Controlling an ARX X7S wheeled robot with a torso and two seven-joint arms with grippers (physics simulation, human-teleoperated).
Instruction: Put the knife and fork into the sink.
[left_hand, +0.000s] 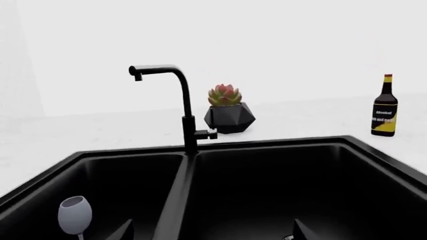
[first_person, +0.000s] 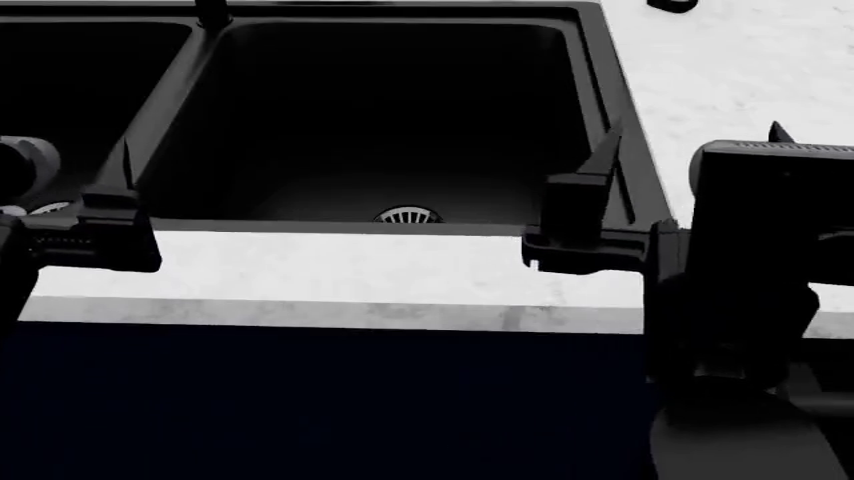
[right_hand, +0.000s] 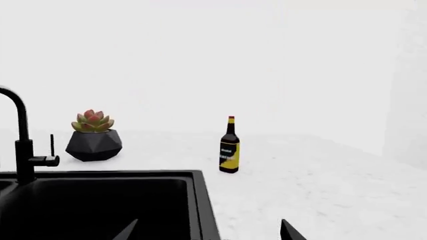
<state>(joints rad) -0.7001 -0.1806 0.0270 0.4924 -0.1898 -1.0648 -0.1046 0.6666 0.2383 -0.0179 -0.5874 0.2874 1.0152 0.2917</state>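
Left claw (first_person: 87, 195) spread wide, empty | right claw (first_person: 587, 190) spread wide, empty | both over sink (first_person: 607, 90)

One two-basin sink (left_hand: 267, 150), one faucet (left_hand: 180, 100), one wine glass (left_hand: 74, 215), one bottle (left_hand: 385, 107), one potted succulent (left_hand: 228, 112).

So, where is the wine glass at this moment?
The wine glass stands in the sink's left basin, seen in the left wrist view, on the faucet's left side.

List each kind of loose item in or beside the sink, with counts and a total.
Wine glass: 1
Bottle: 1
Potted succulent: 1
Knife: 0 in view
Fork: 0 in view
Total: 3
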